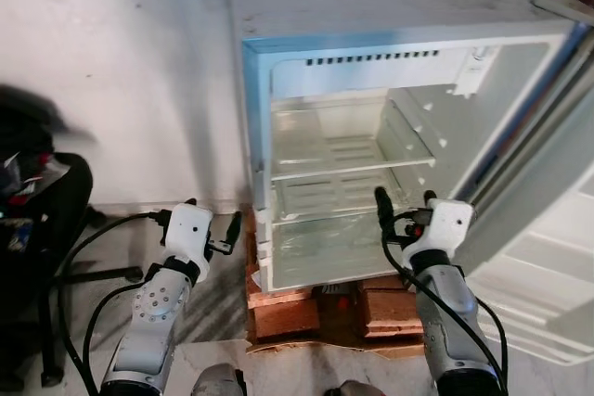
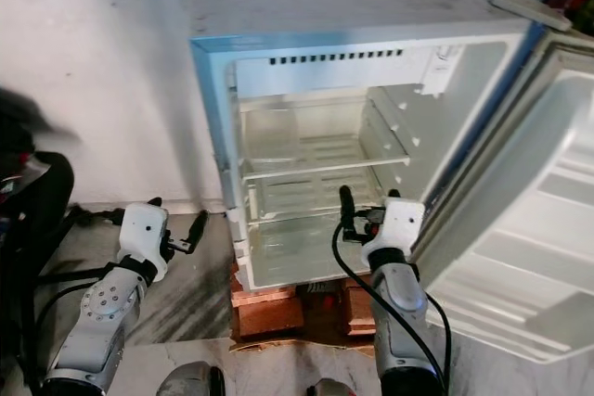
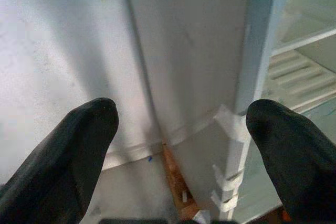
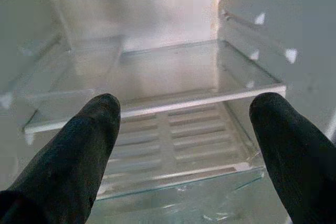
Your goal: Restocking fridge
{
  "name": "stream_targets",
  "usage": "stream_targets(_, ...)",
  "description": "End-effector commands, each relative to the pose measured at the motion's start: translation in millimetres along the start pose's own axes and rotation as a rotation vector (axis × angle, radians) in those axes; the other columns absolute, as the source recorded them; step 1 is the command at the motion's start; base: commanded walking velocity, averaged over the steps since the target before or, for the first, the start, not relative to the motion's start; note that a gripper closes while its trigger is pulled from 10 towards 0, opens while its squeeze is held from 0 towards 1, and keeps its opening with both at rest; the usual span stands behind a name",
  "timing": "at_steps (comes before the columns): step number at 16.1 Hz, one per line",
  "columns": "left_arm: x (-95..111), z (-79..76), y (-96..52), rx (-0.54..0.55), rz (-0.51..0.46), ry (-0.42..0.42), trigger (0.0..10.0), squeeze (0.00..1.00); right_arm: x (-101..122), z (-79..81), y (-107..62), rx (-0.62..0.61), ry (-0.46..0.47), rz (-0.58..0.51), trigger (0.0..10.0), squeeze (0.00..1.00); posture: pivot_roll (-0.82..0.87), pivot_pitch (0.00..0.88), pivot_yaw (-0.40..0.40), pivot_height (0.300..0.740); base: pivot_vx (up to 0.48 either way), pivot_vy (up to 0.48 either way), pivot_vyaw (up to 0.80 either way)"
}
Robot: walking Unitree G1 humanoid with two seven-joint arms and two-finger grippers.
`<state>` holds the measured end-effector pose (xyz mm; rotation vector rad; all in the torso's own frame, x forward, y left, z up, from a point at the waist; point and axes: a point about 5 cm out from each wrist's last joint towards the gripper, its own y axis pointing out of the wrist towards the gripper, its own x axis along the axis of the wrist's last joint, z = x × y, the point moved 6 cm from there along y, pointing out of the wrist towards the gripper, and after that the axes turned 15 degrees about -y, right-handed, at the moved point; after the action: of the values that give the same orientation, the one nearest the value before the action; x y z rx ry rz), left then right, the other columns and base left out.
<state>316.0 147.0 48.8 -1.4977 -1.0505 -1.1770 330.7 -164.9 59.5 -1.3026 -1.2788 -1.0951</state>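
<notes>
Nearest us, our right gripper [image 1: 403,198] hovers with its fingers spread wide and empty at the mouth of the fridge [image 1: 371,118], the glass shelf [image 4: 157,85] lying just ahead at twelve o'clock, while our left gripper [image 1: 212,221], equally wide and empty, hangs off at nine o'clock beside the cabinet's outer wall. We judge that shelf stiff, slick and breakable, so anything we stock should be set down gently on its flat middle, and we see no goods to take hold of. Off at three o'clock the fridge door [image 2: 520,229] stands swung open, and the cabinet itself sits on bricks [image 1: 283,308].
</notes>
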Motion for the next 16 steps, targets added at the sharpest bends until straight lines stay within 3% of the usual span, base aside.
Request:
stream_targets(1, -6.3, 0.9, -2.3, 0.01, 0.014, 0.002, 10.0, 0.0, -5.0, -0.7, -1.2, 0.006, -0.002, 0.021, 10.0, 0.0, 0.11, 0.05, -0.039, 0.74, 0.0, 0.0, 0.0)
stream_targets(7, -6.9, -4.7, 0.4, -0.005, 0.014, -0.001, 10.0, 0.0, -4.6, 1.3, 1.3, 0.024, -0.021, 0.019, 10.0, 0.0, 0.11, 0.046, -0.043, 0.74, -0.131, 0.0, 0.0)
stream_targets(16, -8.4, -8.6, 2.0, -0.013, 0.021, -0.003, 10.0, 0.0, -2.1, 4.7, 4.6, 0.033, -0.012, 0.011, 10.0, 0.0, 0.11, 0.048, -0.043, 0.74, -0.4, 0.0, 0.0)
